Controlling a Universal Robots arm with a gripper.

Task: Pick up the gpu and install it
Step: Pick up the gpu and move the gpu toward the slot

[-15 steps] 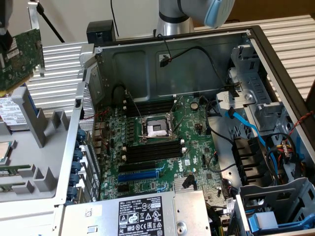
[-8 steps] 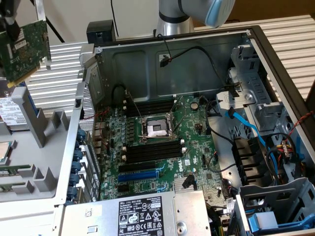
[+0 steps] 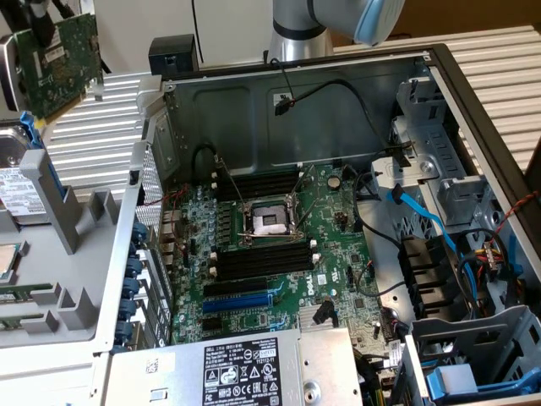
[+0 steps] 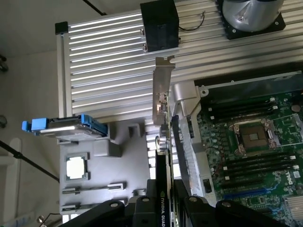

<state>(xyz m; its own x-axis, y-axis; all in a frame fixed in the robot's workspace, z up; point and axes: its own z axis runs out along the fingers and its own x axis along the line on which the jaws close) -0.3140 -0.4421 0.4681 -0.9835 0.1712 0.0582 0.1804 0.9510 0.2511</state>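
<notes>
Ribbed aluminium table (image 3: 93, 127) is seen under an open computer case (image 3: 473, 93). Gripper (image 4: 165, 209) is clenched on the gpu (image 3: 61, 61). In the wrist view the black fingers (image 4: 191, 213) are pressed against both faces of the card, which is seen edge-on (NVIDIA QUADRO label readable on the cooler). The gpu is held in the air outside the case, at about 10 o'clock of the exterior view. It is tilted, with a green face turned to the camera, and is well apart from the motherboard (image 3: 279, 254). Its silver bracket (image 4: 161, 90) is pointed away from the gripper.

A grey fixture tray (image 3: 76, 279) is laid at about 8 o'clock of the exterior view, just beside the case wall. A hard drive (image 4: 64, 127) with blue rails is stood in it, and a processor chip (image 4: 75, 168) is seated in a square pocket.

The motherboard is mounted on the case floor. A CPU socket (image 3: 269, 222) is placed near its centre, with black memory slots (image 3: 258, 188) set at 12 and 6 o'clock of the socket. A blue expansion slot (image 3: 239, 302) is seen further toward 6 o'clock. A power supply (image 3: 228, 368) is placed at 6 o'clock of the exterior view. A blue cable (image 3: 423, 216) is run at 3 o'clock of the motherboard.
</notes>
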